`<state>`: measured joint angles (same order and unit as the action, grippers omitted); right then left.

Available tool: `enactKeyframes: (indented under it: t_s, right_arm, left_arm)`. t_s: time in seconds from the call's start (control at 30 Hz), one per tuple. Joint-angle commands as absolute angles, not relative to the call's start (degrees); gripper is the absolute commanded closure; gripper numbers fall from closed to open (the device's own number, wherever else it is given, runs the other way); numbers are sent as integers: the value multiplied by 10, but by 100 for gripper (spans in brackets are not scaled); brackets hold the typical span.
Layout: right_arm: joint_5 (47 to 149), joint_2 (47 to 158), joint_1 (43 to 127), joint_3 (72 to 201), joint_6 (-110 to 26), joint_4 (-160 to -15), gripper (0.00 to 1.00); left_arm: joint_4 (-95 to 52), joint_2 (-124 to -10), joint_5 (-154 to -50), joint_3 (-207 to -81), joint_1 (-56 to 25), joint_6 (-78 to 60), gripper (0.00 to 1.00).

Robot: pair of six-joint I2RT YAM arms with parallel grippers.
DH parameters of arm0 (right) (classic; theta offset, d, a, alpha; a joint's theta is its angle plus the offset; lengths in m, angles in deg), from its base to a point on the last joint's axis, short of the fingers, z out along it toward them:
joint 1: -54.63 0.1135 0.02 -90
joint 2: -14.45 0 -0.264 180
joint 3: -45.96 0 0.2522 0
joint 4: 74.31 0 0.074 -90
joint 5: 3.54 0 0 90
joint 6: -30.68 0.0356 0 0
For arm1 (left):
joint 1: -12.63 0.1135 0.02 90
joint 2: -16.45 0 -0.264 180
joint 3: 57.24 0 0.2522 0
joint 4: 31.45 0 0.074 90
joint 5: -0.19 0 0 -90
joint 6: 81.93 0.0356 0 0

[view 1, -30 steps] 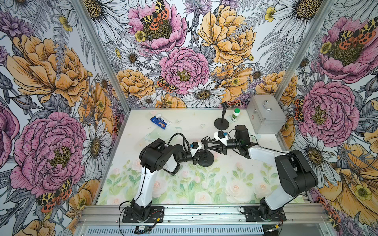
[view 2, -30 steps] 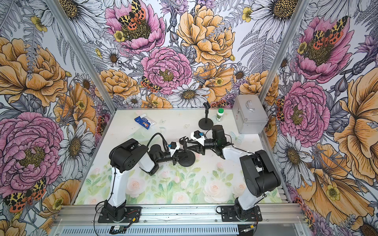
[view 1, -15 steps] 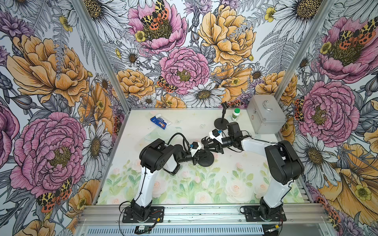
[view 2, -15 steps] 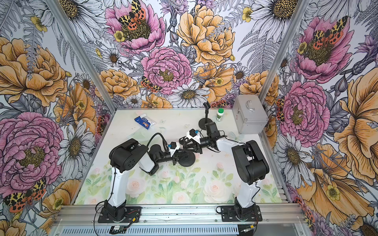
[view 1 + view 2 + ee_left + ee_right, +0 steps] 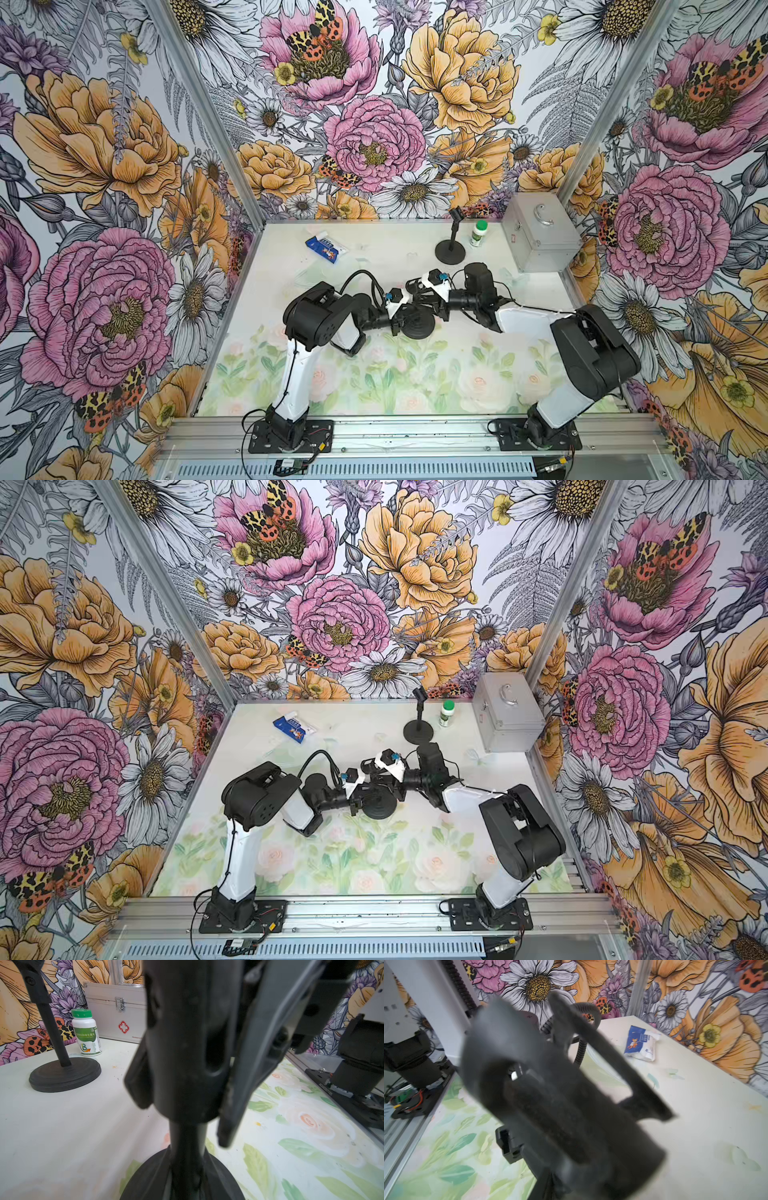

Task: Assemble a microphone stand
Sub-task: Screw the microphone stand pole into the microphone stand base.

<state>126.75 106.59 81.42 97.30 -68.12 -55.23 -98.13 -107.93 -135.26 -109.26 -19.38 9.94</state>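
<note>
Left wrist view is giving the best look. The mic clip (image 5: pixel 187 1043) is sitting right on top of the pole (image 5: pixel 188 1138), which is standing upright out of the round base (image 5: pixel 417 328) in the middle of the table (image 5: pixel 374 266). The right gripper (image 5: pixel 417 296) is pinching the clip, with one grey finger (image 5: pixel 259 1053) pressing along its side and the other on the opposite side. The left gripper (image 5: pixel 404 321) is nearly closed. It's looking like it's clamping the pole low down, just above the base, though its pads are hard to make out.

My guess is the clip is getting seated or threaded onto the pole top. To do that well, I'm thinking:
- the clip axis should be lining up dead straight with the pole
- the left side should only be bracing, so the base isn't spinning or tipping
- the right side should be turning gently, not shoving down

Any tilt and it's probably jamming or popping off. Right wrist view is too blurry for judging alignment.

Counting stuff:
- two stands: this one plus a finished stand (image 5: pixel 450 253) at the back
- one green-capped bottle (image 5: pixel 478 232) just beside the finished stand
- one silver first-aid case (image 5: pixel 540 237)
- one blue-and-white packet (image 5: pixel 326 249)
- two arms
</note>
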Motion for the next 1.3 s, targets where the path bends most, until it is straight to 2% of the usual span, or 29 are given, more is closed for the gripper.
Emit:
enactKeyframes:
  t_s: [0.0, 0.03, 0.1, 0.2, 0.3, 0.4, 0.43, 0.53, 0.63, 0.8, 1.03, 1.2, 1.27]
  right_arm:
    - [899, 1081, 854, 868, -497, -338, 100]
    - [838, 1081, 876, 854, -484, -332, 100]
    - [781, 1085, 911, 845, -479, -331, 100]
    - [806, 1089, 945, 850, -517, -330, 100]
    - [906, 1076, 935, 859, -566, -344, 98]
    - [1118, 1062, 883, 871, -624, -367, 74]
    - [1171, 1062, 864, 881, -628, -384, 70]
    - [1415, 1085, 808, 952, -668, -503, 68]
    - [1482, 1119, 799, 1036, -748, -689, 68]
    - [1529, 1161, 782, 1100, -767, -725, 67]
    - [1572, 1175, 765, 1160, -806, -796, 72]
    - [1544, 1165, 766, 1138, -829, -801, 99]
    - [1482, 1154, 775, 1116, -809, -778, 100]
  left_arm:
    - [-986, -1094, -1353, -1092, -196, 103, 79]
    - [-986, -1094, -1353, -1092, -196, 103, 79]
    - [-986, -1094, -1352, -1092, -196, 103, 79]
    - [-986, -1094, -1352, -1092, -196, 102, 79]
    - [-986, -1095, -1353, -1093, -197, 102, 82]
    - [-986, -1094, -1355, -1092, -198, 105, 83]
    - [-986, -1094, -1355, -1092, -198, 105, 83]
    - [-986, -1093, -1356, -1092, -198, 106, 84]
    - [-986, -1093, -1357, -1092, -198, 106, 85]
    - [-986, -1093, -1359, -1092, -198, 107, 84]
    - [-986, -1094, -1359, -1091, -198, 109, 85]
    - [-986, -1093, -1359, -1090, -196, 108, 84]
    - [-986, -1093, -1359, -1091, -197, 109, 82]
